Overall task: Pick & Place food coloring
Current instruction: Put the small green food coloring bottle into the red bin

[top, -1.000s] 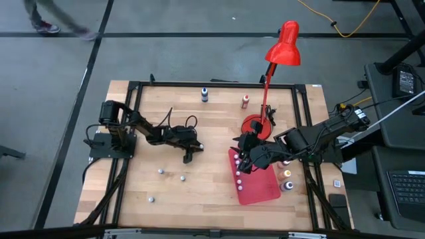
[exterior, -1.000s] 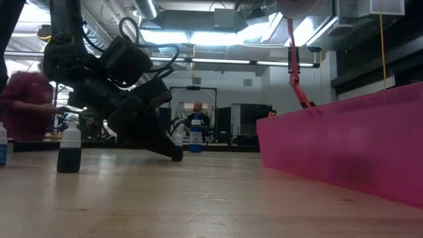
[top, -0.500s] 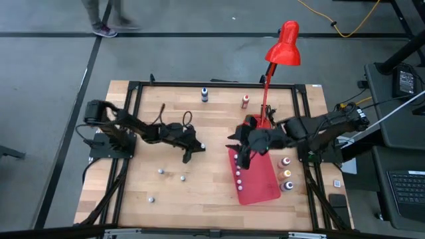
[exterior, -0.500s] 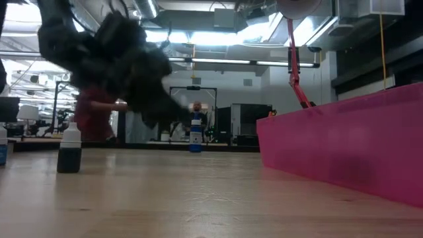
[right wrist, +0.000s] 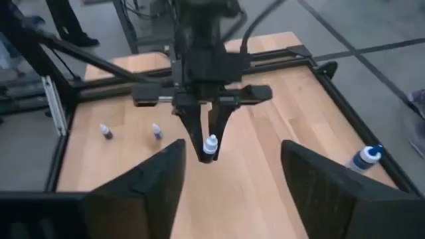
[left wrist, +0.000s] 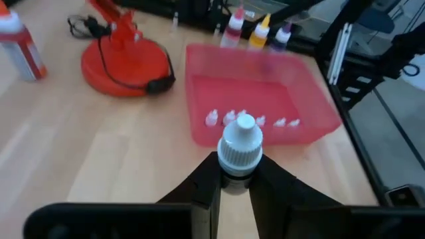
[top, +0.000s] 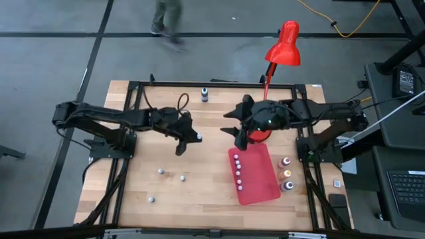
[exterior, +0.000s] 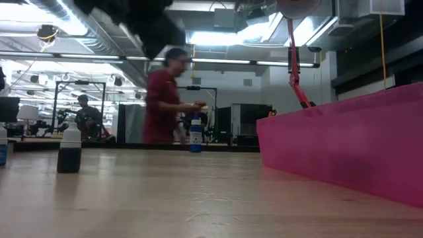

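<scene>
My left gripper (top: 194,137) hangs above the middle of the table, shut on a tiny food coloring bottle with a white cap (left wrist: 242,139); the right wrist view shows the bottle (right wrist: 210,145) too. My right gripper (top: 229,124) stands open above the lamp's base, left of it, with nothing between its fingers (right wrist: 149,179). Several small whitish bottles (top: 237,169) stand in a row in the red tray (top: 262,179). Three more (top: 160,171) stand loose on the wood near the left. My left gripper pinches the tiny bottle between its two fingers (left wrist: 202,189), just below the white cap (left wrist: 234,171). The cap sticks out past the fingertips and the bottle's body is hidden between them. The fingers slant down toward the table's right. The bottle is lifted clear of the table.
Red desk lamp base (top: 257,129) beside the tray's far end. Three coloured bottles (top: 287,174) stand right of the tray. A blue bottle (top: 204,95) and a red one (top: 245,100) stand at the far edge. A dark bottle (exterior: 69,149) stands near the low camera. A person walks behind the table.
My left gripper has risen from the table top with the tiny bottle, which now hangs clear of the wood. My right gripper has gone up and toward the far edge, from over the tray to beside the lamp's base. A person has walked along behind the table.
</scene>
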